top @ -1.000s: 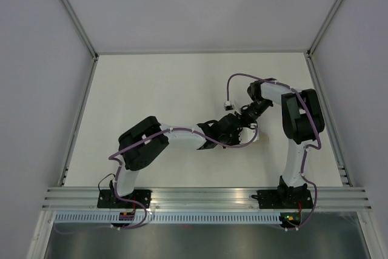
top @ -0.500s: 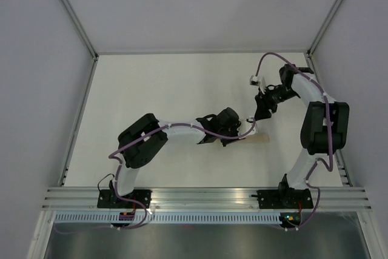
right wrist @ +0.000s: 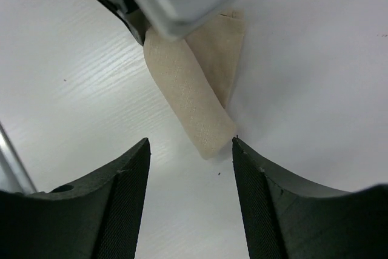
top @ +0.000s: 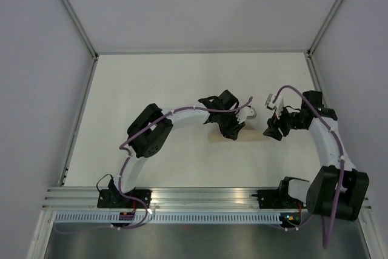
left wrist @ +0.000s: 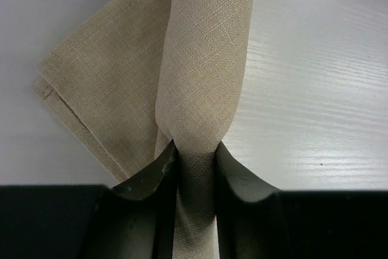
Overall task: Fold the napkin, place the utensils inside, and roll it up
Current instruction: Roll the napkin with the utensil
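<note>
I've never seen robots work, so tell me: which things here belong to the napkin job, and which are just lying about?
Part of the job: napkin, rolled, pinched by the left pincer; right pincer, open, near the roll's end.
Just there: table; purple cable; metal rail. No cutlery in sight.

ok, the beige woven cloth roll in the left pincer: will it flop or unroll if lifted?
Probably floppy: the beige woven cloth napkin creases and narrows where the left pincer pinches it. Likely to loosen, since a flat folded corner lies outside the roll. Seems light; the coarse weave should resist slipping.
</note>
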